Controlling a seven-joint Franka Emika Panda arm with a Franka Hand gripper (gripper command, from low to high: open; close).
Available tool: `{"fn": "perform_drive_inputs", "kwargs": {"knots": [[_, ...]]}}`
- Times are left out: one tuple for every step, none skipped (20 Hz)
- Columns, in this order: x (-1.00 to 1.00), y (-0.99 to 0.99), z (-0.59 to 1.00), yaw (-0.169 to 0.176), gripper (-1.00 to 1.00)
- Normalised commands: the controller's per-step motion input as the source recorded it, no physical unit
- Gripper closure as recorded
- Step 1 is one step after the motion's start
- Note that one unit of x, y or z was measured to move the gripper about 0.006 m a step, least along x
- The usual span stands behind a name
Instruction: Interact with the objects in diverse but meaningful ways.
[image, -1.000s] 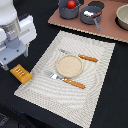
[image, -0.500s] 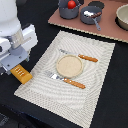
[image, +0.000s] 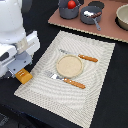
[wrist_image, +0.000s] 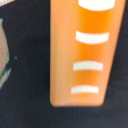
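The yellow-orange ridged block lies on the dark surface at the exterior view's left, just off the edge of the woven placemat. The gripper sits directly above it, and it is open, not clenched on the block. In the wrist view the block fills much of the picture, pale ridges across its orange face. The red tomato rests in a grey pot well apart, on the brown board
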Motion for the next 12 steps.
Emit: {"fn": "perform_drive_inputs", "kwargs": {"knots": [[-0.02, -0.17, -0.31, -0.018, -1.00], [-0.01, -0.18, -0.28, -0.018, -1.00], [0.00, -0.18, -0.26, -0.018, -1.00], [0.00, -0.18, -0.23, -0.018, -1.00], [0.00, -0.17, -0.22, -0.018, -1.00], [0.00, -0.16, -0.21, -0.018, -1.00], [0.00, -0.17, -0.23, -0.018, 1.00], [0.00, -0.17, -0.22, -0.019, 1.00], [0.00, -0.16, -0.22, -0.020, 1.00], [0.00, -0.15, -0.20, -0.019, 1.00], [0.00, -0.15, -0.19, -0.018, 1.00], [0.00, -0.15, -0.19, -0.018, 1.00]]}}
